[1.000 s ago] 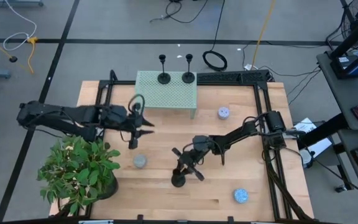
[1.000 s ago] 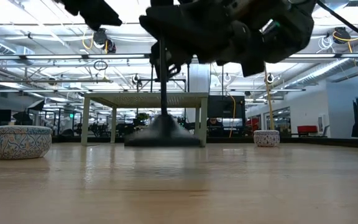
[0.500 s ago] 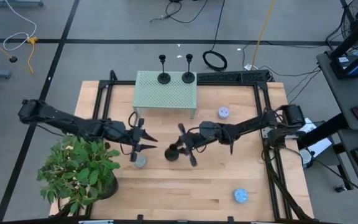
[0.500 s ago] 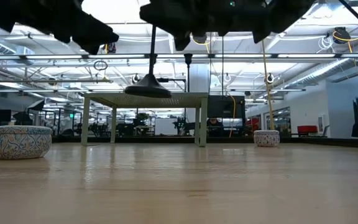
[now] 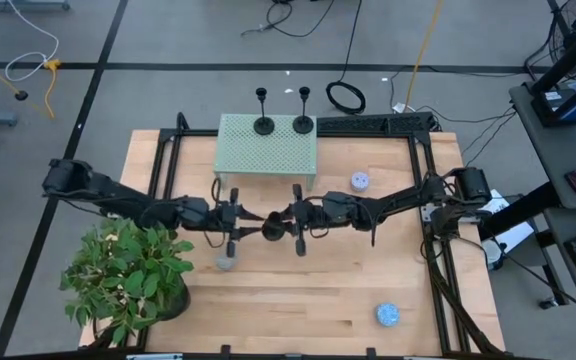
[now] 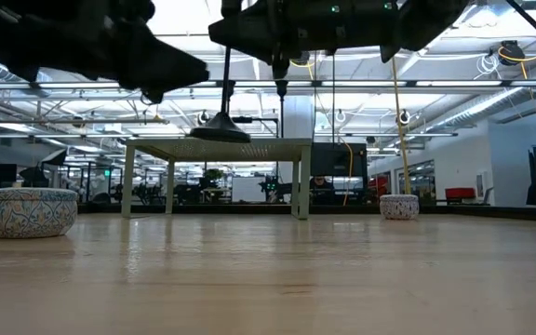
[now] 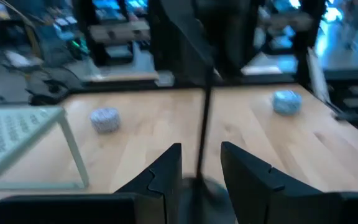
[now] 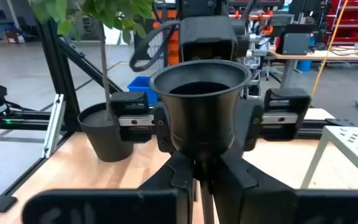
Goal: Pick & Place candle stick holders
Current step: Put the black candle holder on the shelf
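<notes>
Black candle stick holder (image 5: 273,229) pinched by right claw (image 5: 296,221), lifted | left claw (image 5: 236,222) spread around its stem

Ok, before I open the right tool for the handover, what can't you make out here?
- Contact between the left tool and the candle stick holder: the left wrist view blurs the base. The fingers stand apart on either side of the stem.
- Holder's cup: in the low view, the arms hide it at the top edge.
- Left tool's fingertips: in the right wrist view, the cup blocks them. The right tool is shut on the stem.
- High view: both grips are too small to judge.
</notes>
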Controlling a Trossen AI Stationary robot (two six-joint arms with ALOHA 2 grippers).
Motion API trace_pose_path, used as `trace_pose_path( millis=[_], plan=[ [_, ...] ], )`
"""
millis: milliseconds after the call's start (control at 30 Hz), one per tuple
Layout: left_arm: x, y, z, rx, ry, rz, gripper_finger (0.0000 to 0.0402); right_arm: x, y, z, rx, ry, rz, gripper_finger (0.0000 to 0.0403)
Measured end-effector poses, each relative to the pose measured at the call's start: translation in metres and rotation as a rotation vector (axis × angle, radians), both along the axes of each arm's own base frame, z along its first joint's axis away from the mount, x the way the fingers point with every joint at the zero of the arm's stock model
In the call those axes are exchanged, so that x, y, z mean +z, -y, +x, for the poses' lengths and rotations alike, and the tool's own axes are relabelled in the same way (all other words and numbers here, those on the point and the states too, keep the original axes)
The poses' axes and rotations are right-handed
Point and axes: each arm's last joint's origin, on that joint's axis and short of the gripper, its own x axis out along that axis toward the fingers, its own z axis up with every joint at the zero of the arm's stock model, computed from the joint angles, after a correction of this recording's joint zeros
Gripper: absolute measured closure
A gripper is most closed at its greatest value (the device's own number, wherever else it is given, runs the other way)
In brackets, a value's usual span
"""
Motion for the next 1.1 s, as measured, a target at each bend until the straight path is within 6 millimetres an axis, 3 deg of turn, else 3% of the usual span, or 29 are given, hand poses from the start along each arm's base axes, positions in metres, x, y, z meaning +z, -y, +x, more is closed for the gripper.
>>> trace_pose_path(
  millis=[367,733,833,1000,1100],
  plan=[
    [-0.008,0.000,0.030,-0.003,0.055,-0.009,0.0284,-0.002,0.000,0.000,0.000,-0.019,-0.012,0.0379],
    [-0.007,0.001,0.035,-0.010,0.055,0.010,0.0286,-0.003,0.000,0.000,0.000,-0.025,-0.015,0.0379],
    [-0.007,-0.003,0.035,0.004,0.056,0.010,0.0309,-0.003,0.000,0.000,-0.003,-0.025,-0.021,0.0376],
    [-0.007,-0.008,0.036,0.018,0.056,0.006,0.0382,-0.003,0.001,0.000,-0.018,-0.022,-0.020,0.0374],
    [-0.007,-0.010,0.036,0.024,0.057,-0.018,0.0384,-0.003,0.004,0.000,-0.023,-0.024,-0.030,0.0374]
  ],
)
